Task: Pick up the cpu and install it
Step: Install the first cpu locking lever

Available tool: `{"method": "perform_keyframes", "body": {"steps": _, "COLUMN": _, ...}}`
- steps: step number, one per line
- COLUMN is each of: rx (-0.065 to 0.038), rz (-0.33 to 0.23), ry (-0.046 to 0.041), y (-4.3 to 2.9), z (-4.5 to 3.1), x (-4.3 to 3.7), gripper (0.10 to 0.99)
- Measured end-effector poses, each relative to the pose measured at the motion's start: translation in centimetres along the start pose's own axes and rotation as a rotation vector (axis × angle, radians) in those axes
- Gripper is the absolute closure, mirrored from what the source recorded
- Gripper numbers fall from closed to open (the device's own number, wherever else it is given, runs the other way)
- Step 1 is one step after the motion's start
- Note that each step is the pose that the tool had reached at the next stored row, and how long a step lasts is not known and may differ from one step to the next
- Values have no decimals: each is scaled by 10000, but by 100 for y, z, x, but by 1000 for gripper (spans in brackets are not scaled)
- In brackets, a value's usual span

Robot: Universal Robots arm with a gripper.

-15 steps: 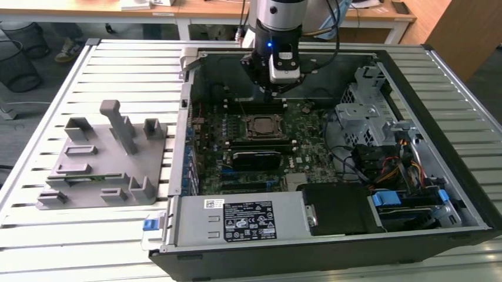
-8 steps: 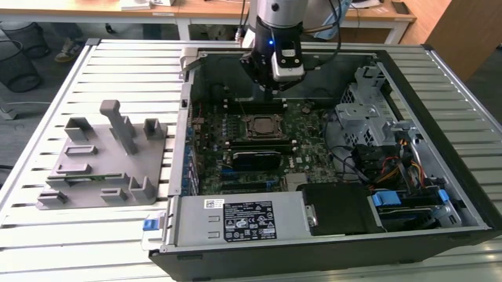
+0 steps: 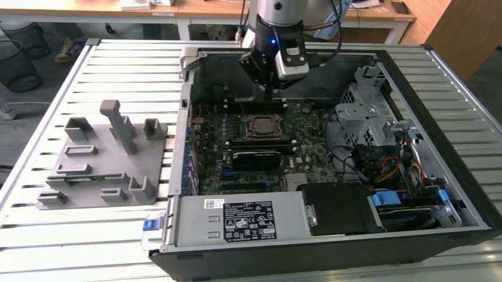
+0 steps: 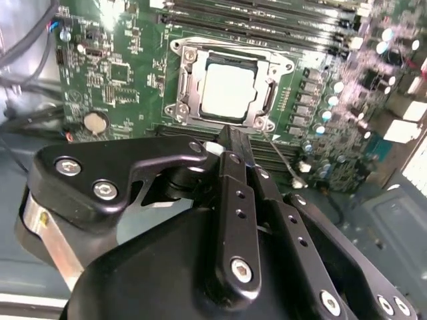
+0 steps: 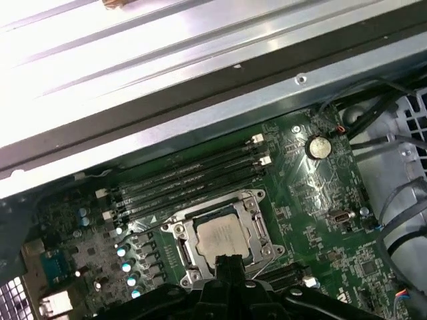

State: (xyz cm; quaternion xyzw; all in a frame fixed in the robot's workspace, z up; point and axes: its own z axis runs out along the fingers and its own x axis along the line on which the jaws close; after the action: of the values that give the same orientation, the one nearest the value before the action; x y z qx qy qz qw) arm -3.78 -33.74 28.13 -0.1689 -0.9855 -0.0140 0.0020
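One arm works over an open computer case (image 3: 462, 200) lying on a slatted metal table (image 3: 70, 232). The cpu (image 4: 229, 91) sits inside the socket frame (image 4: 270, 70) near the middle of the motherboard (image 4: 120, 80); in both wrist views its pale metal top lies flat and square to the frame, with nothing resting on it. The gripper (image 4: 225, 137) hangs above the board, some way up over the socket. Its jaws are together, the two black fingers (image 4: 230, 173) meeting in a thin blade with nothing between them. A grey fixture plate (image 3: 106, 158) with upright blocks stands on the table near the case's edge at the exterior view's left, well apart from the gripper.

Risks, as judged from this arrangement:
- The chip appears seated but the retention lever does not look closed over it; a knock to the case could shift it in the frame.
- The closed fingertips hover above the socket; a slanted descent would strike the frame edge or scrape the chip's top.
- Loose cables (image 4: 27, 40) lie near the board's edge and could snag the gripper body.
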Motion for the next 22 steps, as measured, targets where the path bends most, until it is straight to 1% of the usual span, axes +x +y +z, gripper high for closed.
{"method": "perform_keyframes", "body": {"steps": 19, "rx": 28, "rz": -3454, "ry": 92, "y": 0, "z": 11, "x": 0, "gripper": 980}}
{"method": "perform_keyframes", "body": {"steps": 20, "rx": 28, "rz": -3542, "ry": 93, "y": -1, "z": 12, "x": 2, "gripper": 980}}
{"method": "perform_keyframes", "body": {"steps": 22, "rx": 24, "rz": -3565, "ry": 72, "y": -12, "z": 16, "x": 34, "gripper": 980}}
